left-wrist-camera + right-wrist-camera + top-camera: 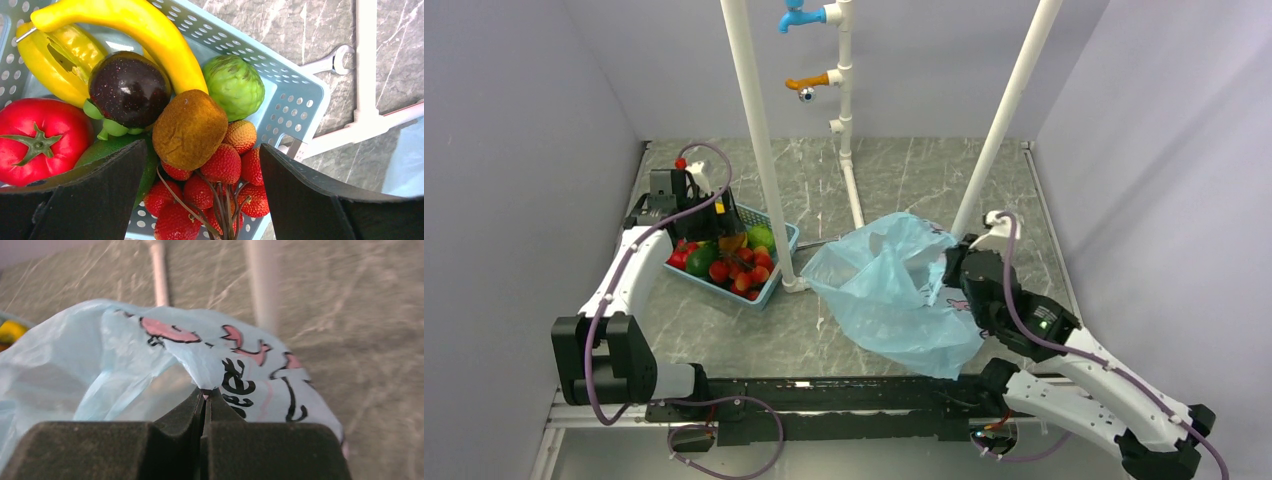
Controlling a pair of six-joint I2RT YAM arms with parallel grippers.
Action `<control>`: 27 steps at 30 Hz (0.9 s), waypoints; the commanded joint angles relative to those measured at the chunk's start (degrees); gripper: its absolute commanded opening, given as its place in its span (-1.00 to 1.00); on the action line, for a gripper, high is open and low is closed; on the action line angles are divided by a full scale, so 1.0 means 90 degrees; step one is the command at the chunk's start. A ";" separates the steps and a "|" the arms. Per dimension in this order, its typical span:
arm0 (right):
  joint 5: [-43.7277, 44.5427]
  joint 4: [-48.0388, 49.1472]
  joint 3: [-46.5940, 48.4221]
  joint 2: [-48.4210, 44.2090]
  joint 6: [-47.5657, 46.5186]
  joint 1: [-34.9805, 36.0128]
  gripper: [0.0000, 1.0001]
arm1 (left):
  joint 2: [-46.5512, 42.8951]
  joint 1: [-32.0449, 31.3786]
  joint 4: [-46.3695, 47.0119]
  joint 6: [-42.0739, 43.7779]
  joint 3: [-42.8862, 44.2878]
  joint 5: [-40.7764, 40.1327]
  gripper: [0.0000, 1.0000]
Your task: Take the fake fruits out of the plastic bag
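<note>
- Left gripper [202,160]: jaws spread wide, holding nothing, poised over the light-blue perforated plastic basket [300,92].
- Glossy plastic fake fruits [189,129]: red, brown and green pieces heaped in that basket beside a yellow banana [150,35].
- Right gripper [206,396]: jaws closed, pinching a fold of the crinkly translucent light-blue plastic bag [894,290].
- The bag lies on the grey marbled surface [904,170], just right of the basket.

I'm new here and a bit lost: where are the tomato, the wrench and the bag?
tomato [45,117]: left wrist view, red skin above the stalk.
wrench [320,64]: left wrist view, handle near the head.
bag [894,295]: top view, middle of the blue film.
</note>
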 commanded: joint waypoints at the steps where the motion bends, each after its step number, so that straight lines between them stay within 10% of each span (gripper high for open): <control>1: 0.2019 -0.1487 0.0882 -0.0131 0.0482 -0.0010 -1.00 | -0.0293 0.0009 0.0202 0.0103 -0.0066 0.0063 0.78; 8: 0.3998 -0.4701 0.2404 0.1049 0.2397 -0.0349 -1.00 | -0.0685 -0.0007 0.0388 0.0081 -0.0230 -0.0045 0.79; 20: -0.0109 -0.1990 0.1197 0.1146 0.0400 -0.4609 -1.00 | -0.3310 -0.0645 0.0559 -0.0224 -0.0925 -0.1258 0.90; 27: 0.0983 -0.2653 0.2007 0.0677 0.0401 -0.5028 -1.00 | -0.5268 -0.0645 -0.0963 -0.0932 -0.0284 -0.1318 0.97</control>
